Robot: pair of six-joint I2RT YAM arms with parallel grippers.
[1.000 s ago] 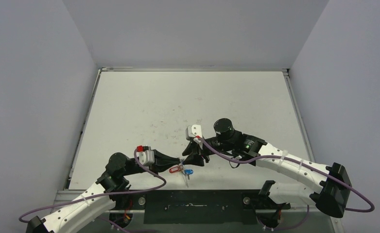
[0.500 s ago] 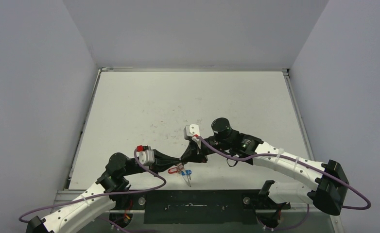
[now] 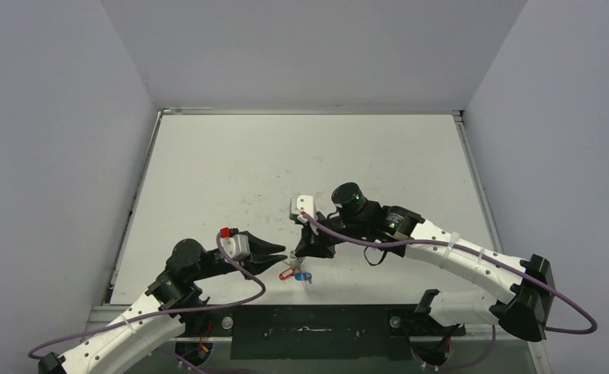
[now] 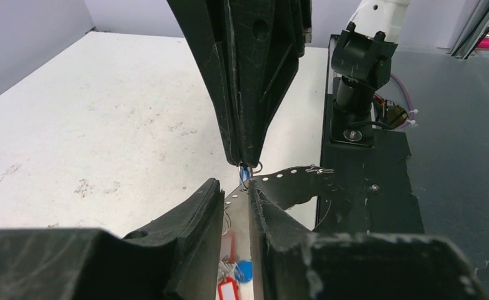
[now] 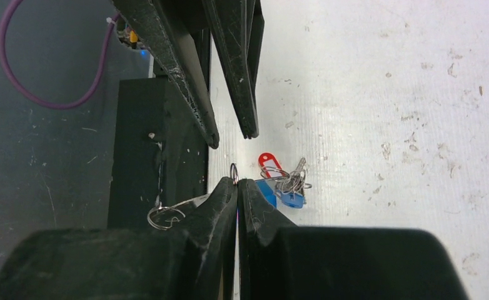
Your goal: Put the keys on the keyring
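Keys [image 5: 289,184]: the red-tagged and blue-tagged ones are bunched together near the front edge of the table [image 3: 208,171], below and between both grippers.
Left gripper [image 4: 234,187]: jaws slightly parted and gripping nothing. Its tips sit just short of the right fingers, probably leaving the keyring to the other arm.
Keyring [image 5: 189,203]: flat plate with holes and small rings hangs just below the right jaws, likely held up so keys can go onto it.
Right gripper [image 5: 237,182]: clenched on a blue key tag, with a small ring [image 5: 234,170] poking out at the tips.
Threading: cannot tell whether either key sits on the keyring.
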